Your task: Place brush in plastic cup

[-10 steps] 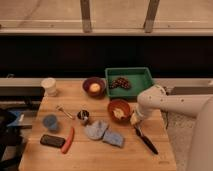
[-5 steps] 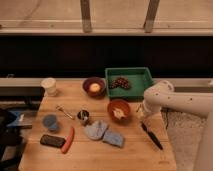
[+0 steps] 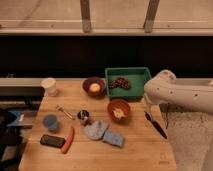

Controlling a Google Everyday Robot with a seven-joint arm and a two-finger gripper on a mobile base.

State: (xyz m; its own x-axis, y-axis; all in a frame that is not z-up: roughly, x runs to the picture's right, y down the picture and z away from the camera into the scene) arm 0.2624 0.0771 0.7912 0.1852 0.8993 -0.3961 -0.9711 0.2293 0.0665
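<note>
On the table (image 3: pixel 140 152), right – gripper (image 3: pixel 147 111) pinches one brush (image 3: pixel 157 127), one plastic cup (image 3: pixel 49 121) left

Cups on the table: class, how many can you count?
3. A white cup at the back left, the blue plastic cup front left, a small dark metal cup near the middle. None seems hidden. The gripper holds the brush at the right.
</note>
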